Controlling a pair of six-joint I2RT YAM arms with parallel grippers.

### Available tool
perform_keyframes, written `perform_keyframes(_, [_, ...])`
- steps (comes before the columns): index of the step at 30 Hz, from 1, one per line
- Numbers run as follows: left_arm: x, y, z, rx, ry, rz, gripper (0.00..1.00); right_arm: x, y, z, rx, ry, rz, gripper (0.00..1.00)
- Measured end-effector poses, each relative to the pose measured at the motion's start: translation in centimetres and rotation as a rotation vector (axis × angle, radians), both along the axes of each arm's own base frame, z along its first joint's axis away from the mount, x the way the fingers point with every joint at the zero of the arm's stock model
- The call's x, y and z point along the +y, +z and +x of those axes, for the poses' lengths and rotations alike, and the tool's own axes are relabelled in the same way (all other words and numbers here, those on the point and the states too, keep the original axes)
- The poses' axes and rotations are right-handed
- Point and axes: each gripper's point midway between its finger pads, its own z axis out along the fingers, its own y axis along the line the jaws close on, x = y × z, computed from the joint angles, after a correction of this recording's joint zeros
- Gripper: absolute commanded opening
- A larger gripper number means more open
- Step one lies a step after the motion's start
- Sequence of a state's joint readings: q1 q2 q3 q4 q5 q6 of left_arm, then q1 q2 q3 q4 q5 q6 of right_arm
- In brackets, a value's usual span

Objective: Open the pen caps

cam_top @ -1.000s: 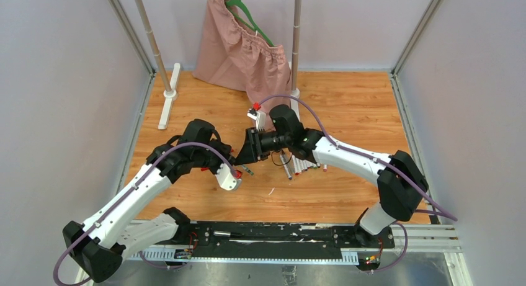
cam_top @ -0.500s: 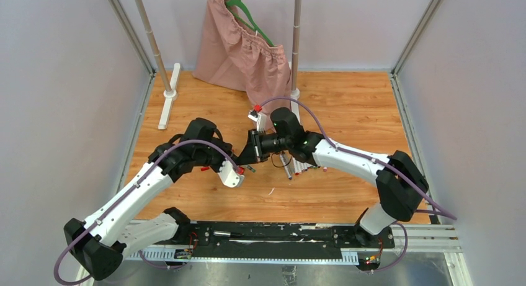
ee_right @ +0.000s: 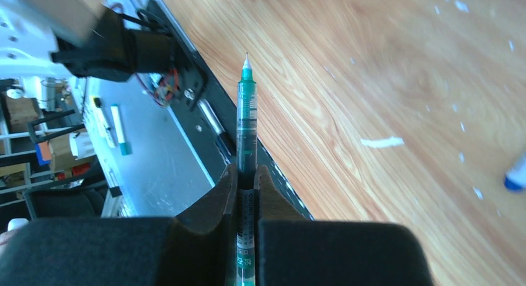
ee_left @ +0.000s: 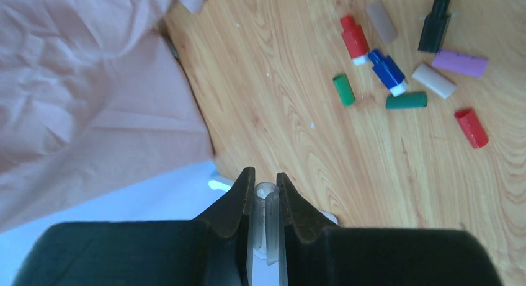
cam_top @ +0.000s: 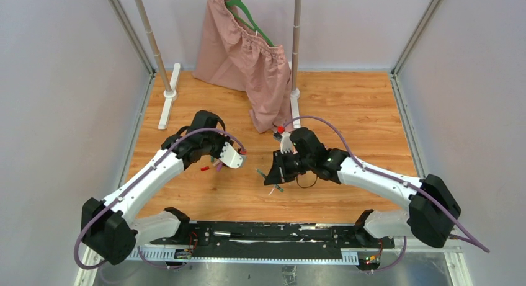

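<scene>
The right claw (ee_right: 247, 174) pinches the pen (ee_right: 246, 112) by its barrel, tip bare, and the left claw (ee_left: 265, 182) clamps a clear cap (ee_left: 271, 230) well apart from it, apparently for release among the loose caps (ee_left: 387, 71) on the counter (ee_left: 298, 81).

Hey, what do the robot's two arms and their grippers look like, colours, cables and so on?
Both the left arm and right arm have white link shells with bulky black joints. A purple cable loops along each, with a small red piece near the wrist. The left gripper and right gripper have matte black, wedge-shaped fingers.
</scene>
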State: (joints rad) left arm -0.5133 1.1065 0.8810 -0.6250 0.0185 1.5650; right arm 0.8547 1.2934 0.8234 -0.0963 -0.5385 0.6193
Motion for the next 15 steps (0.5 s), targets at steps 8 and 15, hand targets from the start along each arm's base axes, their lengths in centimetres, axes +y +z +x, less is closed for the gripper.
perform_keyframes(8, [1.1,-0.5,0.4,0.057,0.107,-0.04,0.0,-3.2,-2.7,0.6,-0.07,-0.085,-0.144,0.0])
perform_keyframes(15, [-0.7,-3.7,-1.6,0.287,0.23,-0.153,0.0,-4.2,-6.9,5.8,-0.205,-0.249,-0.334,0.12])
